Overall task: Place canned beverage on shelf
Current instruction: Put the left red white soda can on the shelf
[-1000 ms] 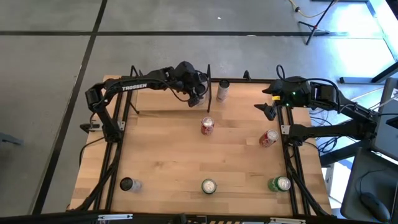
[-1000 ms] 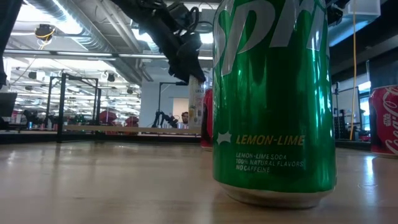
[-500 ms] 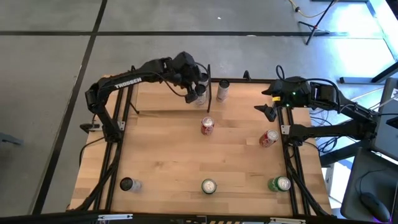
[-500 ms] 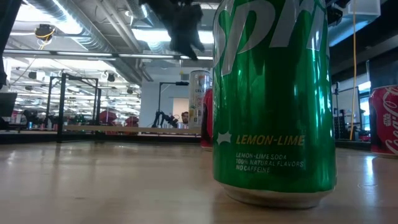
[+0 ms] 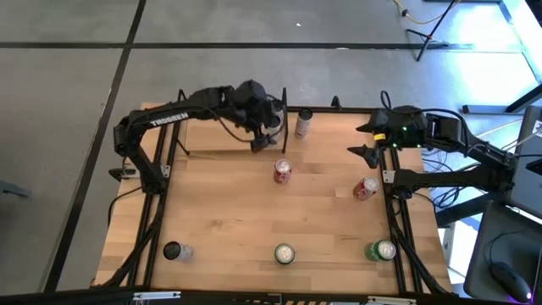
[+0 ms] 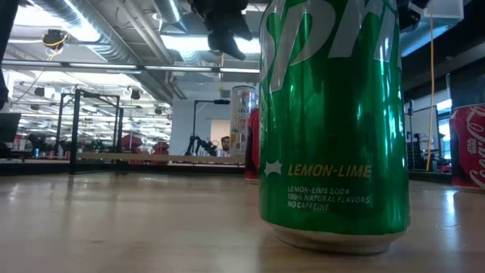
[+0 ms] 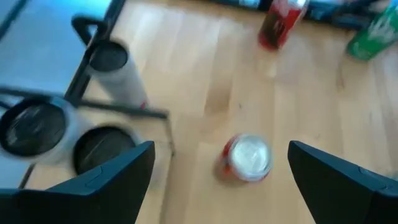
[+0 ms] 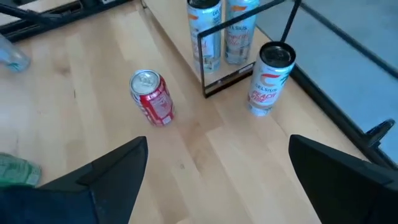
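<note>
Where the shelf [image 5: 254,119] spans the table's far edge, cans [image 8: 214,34] stand upright.

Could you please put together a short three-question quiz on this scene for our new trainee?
1. True or false: the left pincer is open and holds nothing.
2. Which can stands nearest the left pincer on the open table? A) the red can B) the green can C) the dark can
3. Fill in: the right pincer waits near the table's ____ edge, away from the shelf.

Key: 1 true; 2 A; 3 right.
</note>
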